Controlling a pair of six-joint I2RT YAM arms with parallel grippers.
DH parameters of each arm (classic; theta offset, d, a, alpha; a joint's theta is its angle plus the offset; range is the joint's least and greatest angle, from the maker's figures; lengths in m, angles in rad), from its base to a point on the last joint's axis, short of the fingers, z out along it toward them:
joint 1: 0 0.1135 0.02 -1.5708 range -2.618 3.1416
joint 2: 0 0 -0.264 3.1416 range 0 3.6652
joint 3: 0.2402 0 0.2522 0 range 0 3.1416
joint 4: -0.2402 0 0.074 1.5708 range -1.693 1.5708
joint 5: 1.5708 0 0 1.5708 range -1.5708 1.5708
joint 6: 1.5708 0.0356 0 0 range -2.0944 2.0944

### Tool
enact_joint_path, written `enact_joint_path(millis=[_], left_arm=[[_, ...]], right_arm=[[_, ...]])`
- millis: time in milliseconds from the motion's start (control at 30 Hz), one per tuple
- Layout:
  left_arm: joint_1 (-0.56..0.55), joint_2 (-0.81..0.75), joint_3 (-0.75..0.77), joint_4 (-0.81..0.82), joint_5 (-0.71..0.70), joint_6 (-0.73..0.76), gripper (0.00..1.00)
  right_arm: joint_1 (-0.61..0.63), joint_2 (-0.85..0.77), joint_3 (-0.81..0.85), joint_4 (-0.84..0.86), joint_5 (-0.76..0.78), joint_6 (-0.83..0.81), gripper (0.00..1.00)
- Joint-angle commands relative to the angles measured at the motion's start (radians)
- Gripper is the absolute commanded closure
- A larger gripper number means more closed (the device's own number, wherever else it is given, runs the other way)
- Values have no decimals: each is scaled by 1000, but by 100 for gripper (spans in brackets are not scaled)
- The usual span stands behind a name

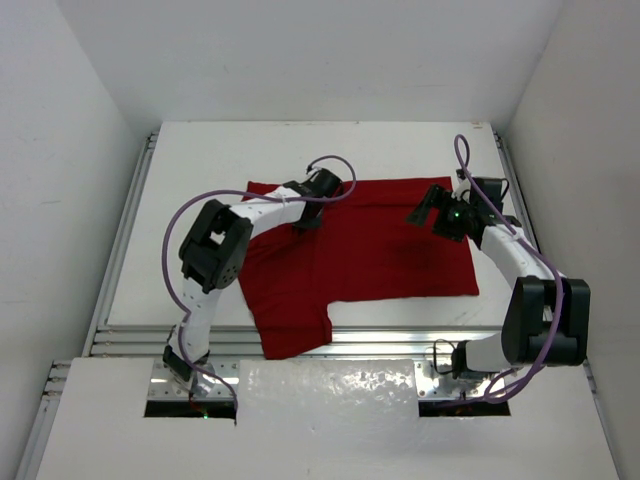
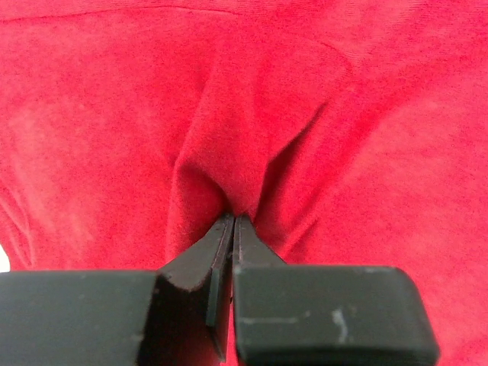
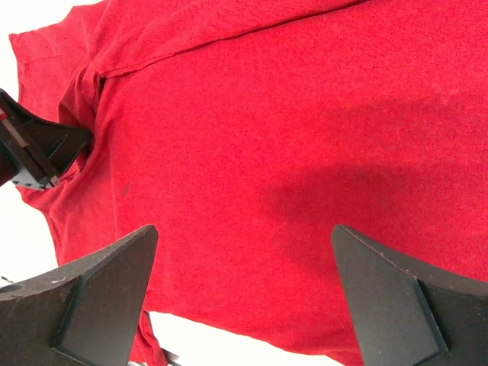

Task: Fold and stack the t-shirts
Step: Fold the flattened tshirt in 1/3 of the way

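- the left gripper [image 2: 232, 221] has its jaws pressed together, and a raised ridge of red cloth is pinched between the tips; creases fan away from the pinch toward 12 o'clock in the left wrist view.
- the right gripper [image 3: 244, 232] is spread wide, with the two dark fingers [image 3: 99, 282] far apart and nothing between them; it hangs above the cloth and casts a soft shadow on it.
- the t-shirt [image 1: 380, 250] is plain dark red and lies spread mostly flat in the middle of the white table [image 1: 200, 160].
- in the top view the left gripper grips the shirt near its far edge, at about 10 o'clock of the garment; the right gripper sits over the far corner at about 2 o'clock.
- one part of the shirt reaches toward 7 o'clock and laps over the metal rail [image 1: 130, 345] at the table's near edge.
- both white arms bend inward from their bases at 6 o'clock, and each has a purple cable [image 1: 170, 240] looping along it.
- white walls [image 1: 60, 150] close in the table at 9, 12 and 3 o'clock.
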Motion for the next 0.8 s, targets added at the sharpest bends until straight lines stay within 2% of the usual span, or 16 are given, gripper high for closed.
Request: enact_joint_path(millis=[0, 100, 400, 767], left_arm=[[14, -116, -10, 43, 61, 2, 100], [14, -144, -29, 52, 125, 3, 100], [14, -151, -63, 67, 185, 5, 100], [14, -164, -115, 129, 400, 12, 100]], right_arm=[[7, 5, 43, 8, 10, -14, 3], [9, 7, 46, 5, 8, -15, 3], [10, 3, 46, 4, 11, -18, 3], [10, 16, 50, -2, 16, -20, 3]])
